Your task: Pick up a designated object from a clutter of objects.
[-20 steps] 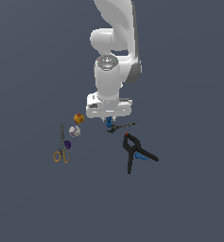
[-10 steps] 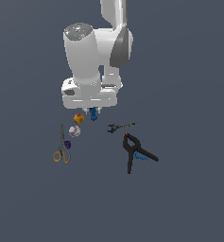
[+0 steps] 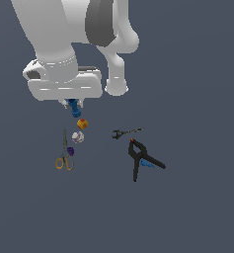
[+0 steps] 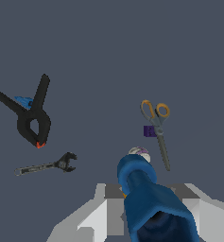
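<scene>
**Blue bolt lifted clear of the clutter**

The pick looked essentially done: the small deep-blue knobby cylinder [image 3: 74, 107] hung under the white gripper [image 3: 73, 105], above the floor. The jaws were clamped on it (the wrist view showed it filling the gap). The orange ball [image 3: 82, 123] sat at its five o'clock; orange-handled scissors [image 3: 64, 155], black wrench-like tool [image 3: 126, 132] and black red-tipped clamp [image 3: 140, 159] lay untouched below.
</scene>
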Robot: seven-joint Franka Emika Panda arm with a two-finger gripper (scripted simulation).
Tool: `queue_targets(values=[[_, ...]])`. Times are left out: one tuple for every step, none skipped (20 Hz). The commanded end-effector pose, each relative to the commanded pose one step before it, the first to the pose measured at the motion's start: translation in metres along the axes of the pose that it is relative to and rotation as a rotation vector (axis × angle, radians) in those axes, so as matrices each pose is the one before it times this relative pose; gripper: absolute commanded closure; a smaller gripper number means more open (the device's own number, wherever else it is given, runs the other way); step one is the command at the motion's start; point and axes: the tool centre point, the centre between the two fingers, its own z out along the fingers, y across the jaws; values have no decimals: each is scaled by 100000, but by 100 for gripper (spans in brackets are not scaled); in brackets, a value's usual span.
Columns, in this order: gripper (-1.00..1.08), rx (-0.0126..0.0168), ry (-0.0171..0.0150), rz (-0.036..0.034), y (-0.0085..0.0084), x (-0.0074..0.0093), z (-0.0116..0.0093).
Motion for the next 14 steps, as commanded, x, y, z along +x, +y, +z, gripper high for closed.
queue_targets(values=[[108, -32, -117, -97, 1369, 500, -1750], [108, 0, 0, 0, 470, 187, -579], [108, 0, 0, 0, 432, 175, -531], [108, -67, -13, -7, 369, 169, -492], [108, 0, 0, 0, 361, 152, -441], [108, 0, 0, 0, 327, 141, -400], [108, 0, 0, 0, 295, 130, -360], [108, 0, 0, 0, 265, 119, -323], [108, 0, 0, 0, 236, 108, -287], [108, 0, 0, 0, 208, 97, -252], [108, 0, 0, 0, 181, 87, -219], [108, 0, 0, 0, 154, 75, -188], [108, 0, 0, 0, 129, 64, -157], [108, 0, 0, 0, 105, 53, -127]])
